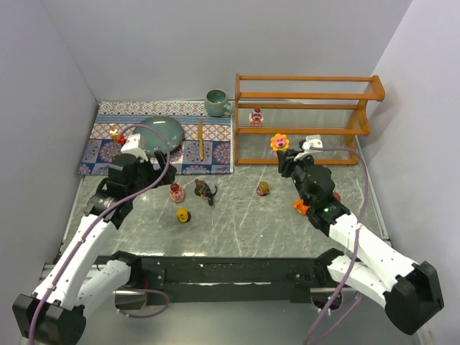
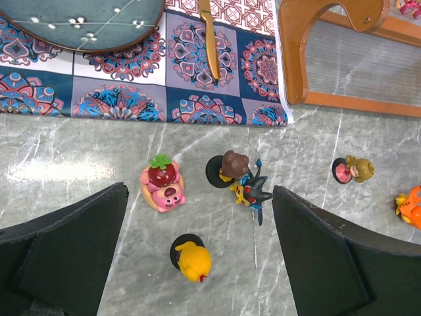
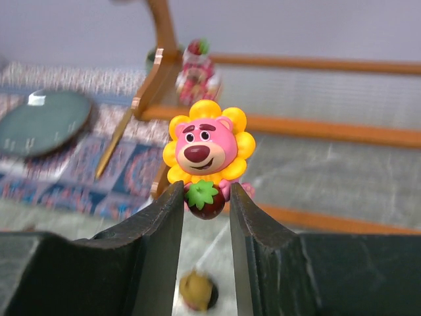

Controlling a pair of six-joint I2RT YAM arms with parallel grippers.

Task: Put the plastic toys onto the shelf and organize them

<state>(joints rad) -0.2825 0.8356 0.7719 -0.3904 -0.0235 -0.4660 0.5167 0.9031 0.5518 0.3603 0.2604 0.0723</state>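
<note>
Right gripper [image 3: 205,197]: clamps sunflower-bear figurine [image 3: 204,148] upright, ready for shelf [image 1: 302,131] placement.
Left gripper [image 2: 198,197]: spread wide, empty, above strawberry bear [image 2: 163,184].

The shelf [image 1: 302,131] is open-fronted; a pink toy [image 1: 256,116] occupies its middle tier's left end, and the right hand [image 3: 206,204], gripping a sunflower bear [image 3: 205,148], hangs before its lower left. A pink bear [image 1: 176,192], spiky creature [image 1: 207,191] and yellow figure [image 1: 183,215] crowd the worktop [image 1: 244,233] left of centre.

Plain pale grey walls [image 1: 215,43] close in the counter [image 1: 244,230] on three sides — back, left and right. Its top is grey with white marble veining, faintly glossy under soft, even light.
</note>
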